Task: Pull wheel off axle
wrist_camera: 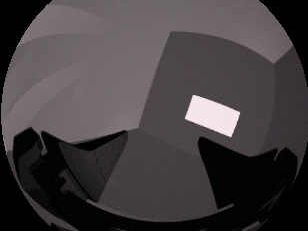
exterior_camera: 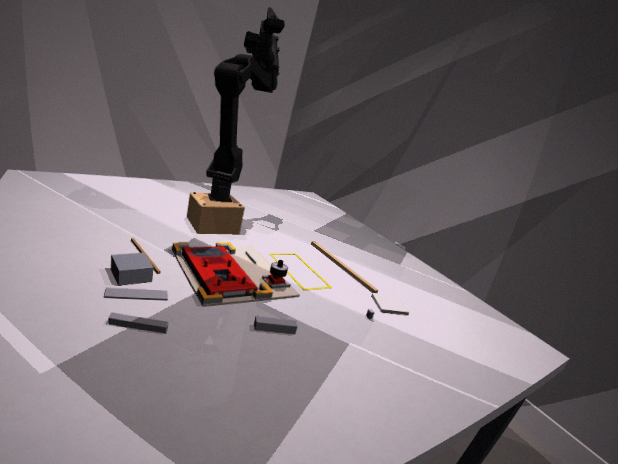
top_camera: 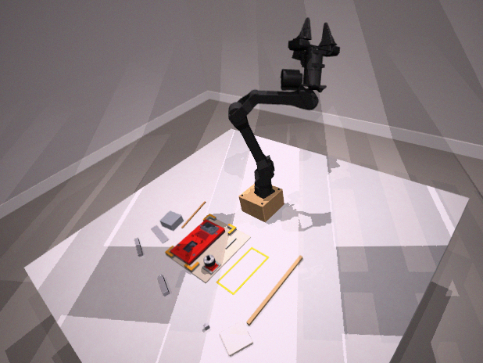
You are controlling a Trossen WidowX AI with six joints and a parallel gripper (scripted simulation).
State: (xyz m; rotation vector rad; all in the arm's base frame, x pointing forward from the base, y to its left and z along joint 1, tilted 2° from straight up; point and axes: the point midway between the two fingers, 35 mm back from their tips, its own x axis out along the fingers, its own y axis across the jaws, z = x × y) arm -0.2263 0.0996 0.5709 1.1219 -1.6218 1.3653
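Note:
A small black and grey wheel [top_camera: 211, 260] [exterior_camera: 279, 268] sits on an upright axle on a red mount at the corner of a tan board [top_camera: 238, 238] [exterior_camera: 286, 294]. The yellow marked rectangle [top_camera: 259, 264] [exterior_camera: 320, 288] lies on the table right beside it. My gripper [top_camera: 316, 34] [exterior_camera: 272, 17] [wrist_camera: 163, 138] is open and empty. It points upward, high above the arm's base and far from the wheel. The wrist view shows only the two fingers and the ceiling.
A red plate [top_camera: 197, 240] [exterior_camera: 217, 270] with orange corner clamps lies on the board. Grey blocks [top_camera: 171, 220] [exterior_camera: 131, 268] and bars, two wooden sticks [top_camera: 274, 290] [exterior_camera: 344, 266], a white tile [top_camera: 235, 338] and a tiny dark part [top_camera: 205, 328] [exterior_camera: 370, 314] lie around. The arm's wooden base [top_camera: 261, 202] [exterior_camera: 215, 213] stands behind.

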